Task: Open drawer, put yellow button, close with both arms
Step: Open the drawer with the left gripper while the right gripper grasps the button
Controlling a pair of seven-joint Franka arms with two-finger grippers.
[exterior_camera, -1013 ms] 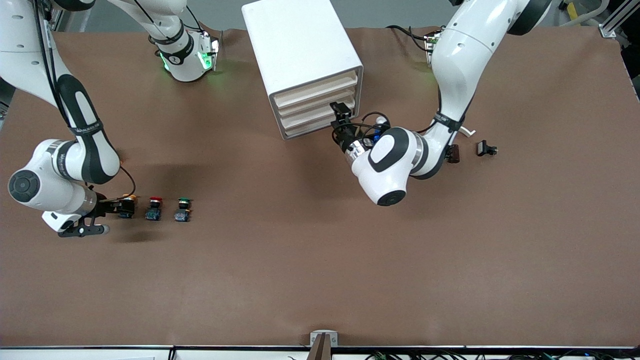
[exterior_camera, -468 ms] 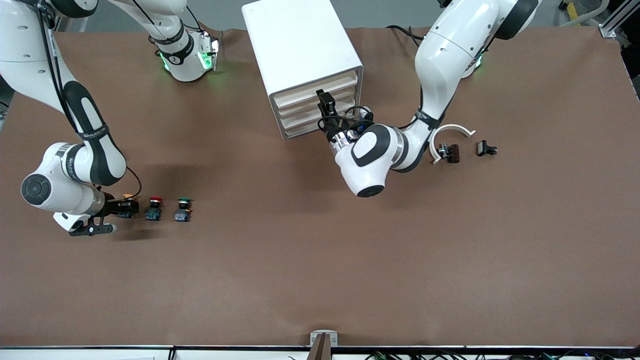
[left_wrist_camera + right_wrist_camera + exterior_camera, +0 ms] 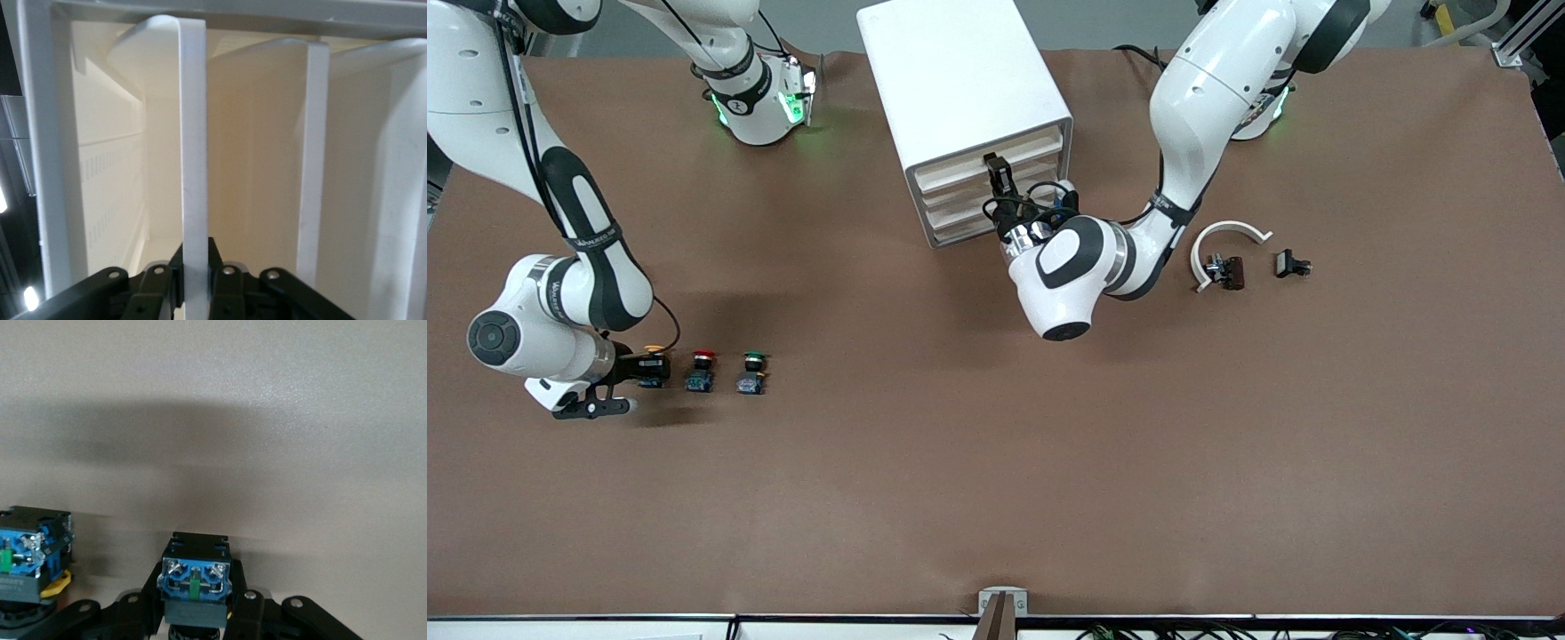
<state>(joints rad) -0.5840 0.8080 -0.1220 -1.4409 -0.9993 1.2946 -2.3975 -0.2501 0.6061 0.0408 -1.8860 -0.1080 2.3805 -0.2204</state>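
Brown table (image 3: pixel 996 498) lies bare across its camera-side half. At the cabinet (image 3: pixel 960 89), the left gripper (image 3: pixel 999 178) is clamped on the top drawer (image 3: pixel 193 167) front's lip. Toward the right arm's end, the right gripper (image 3: pixel 649 367) pinches the yellow button (image 3: pixel 195 577) on the table, just beside the red switch (image 3: pixel 701 369) and green switch (image 3: pixel 752 372).

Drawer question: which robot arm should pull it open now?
The left arm. Its left gripper is already shut on the drawer front; the right gripper is shut on the yellow button.
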